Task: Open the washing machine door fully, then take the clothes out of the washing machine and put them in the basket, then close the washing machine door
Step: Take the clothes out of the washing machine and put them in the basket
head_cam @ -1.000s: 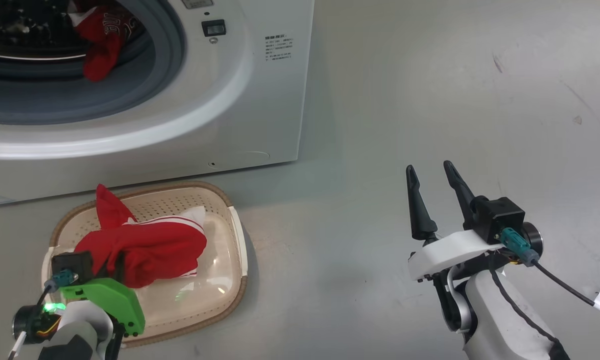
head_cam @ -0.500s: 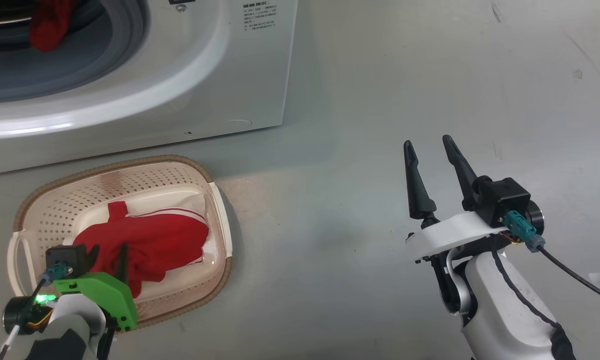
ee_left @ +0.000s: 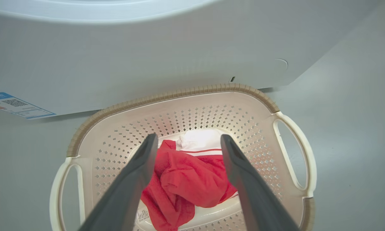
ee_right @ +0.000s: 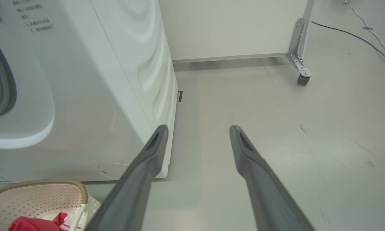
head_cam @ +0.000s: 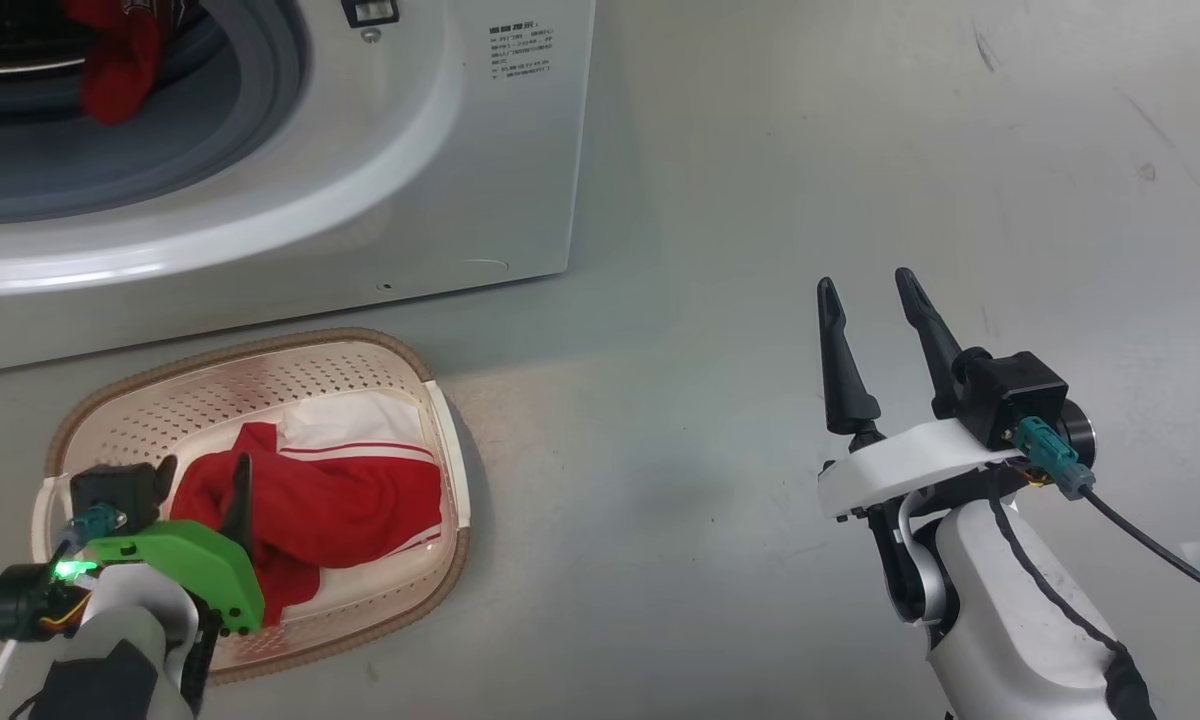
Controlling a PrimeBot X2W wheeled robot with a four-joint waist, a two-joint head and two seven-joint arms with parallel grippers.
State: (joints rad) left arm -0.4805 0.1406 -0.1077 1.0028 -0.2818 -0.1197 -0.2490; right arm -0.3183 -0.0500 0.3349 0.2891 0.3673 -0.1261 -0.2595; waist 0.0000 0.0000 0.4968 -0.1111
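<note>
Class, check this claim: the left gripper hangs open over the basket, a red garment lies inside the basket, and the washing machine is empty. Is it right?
One error: the washing machine is not empty. The head view shows red clothes hanging at its opening. The rest stands.

Bright, even, cool indoor light from above, without harsh contrast. Soft grey shadow on the floor (head_cam: pixel 720 560) just right of the washing machine (head_cam: pixel 500 180), a fainter one along the right side of the basket (head_cam: pixel 260 345). Streak of glare along the machine's curved white front, mild sheen on the basket's smooth bottom, dim inside the machine's opening. Crisp head view. Wide-angle bowing of straight edges in both wrist views, left tool (ee_left: pixel 187 138) and right tool (ee_right: pixel 199 128) soft and blurred near the lens
</note>
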